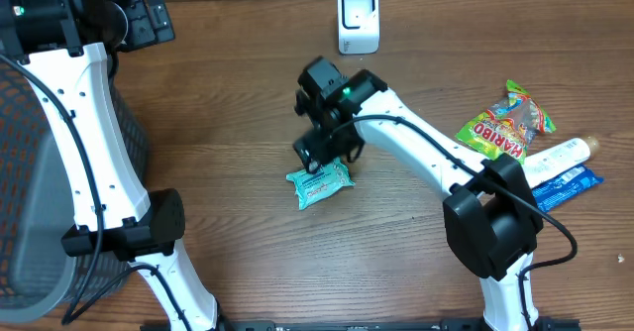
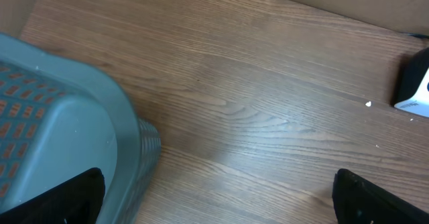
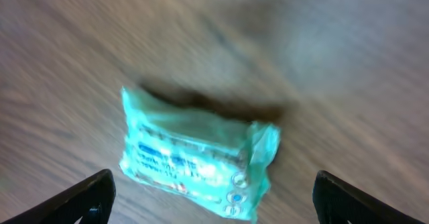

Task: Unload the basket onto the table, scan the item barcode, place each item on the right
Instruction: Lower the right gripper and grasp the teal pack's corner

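Right tool [image 3: 216,200] hangs wide above packet [image 3: 194,160], gripping nothing; left tool [image 2: 218,200] wide too; pickup and pass before scanner [image 1: 358,19] not yet done.

A packet [image 1: 319,183] is laid on the table [image 1: 228,103] near its middle, and the right gripper [image 1: 319,156] is positioned over the packet's rear edge. A scanner [image 1: 358,19] is stood behind both, at the far edge of the table, well apart from the packet. At the right side 3 items are grouped: a candy bag [image 1: 505,125] is placed farthest back, a tube [image 1: 560,156] is laid just in front of it, and a wrapped bar [image 1: 567,186] is laid just in front of the tube. A basket [image 1: 20,222] is set at the left edge, and the left gripper [image 1: 147,19] is held behind it, near the far left corner.
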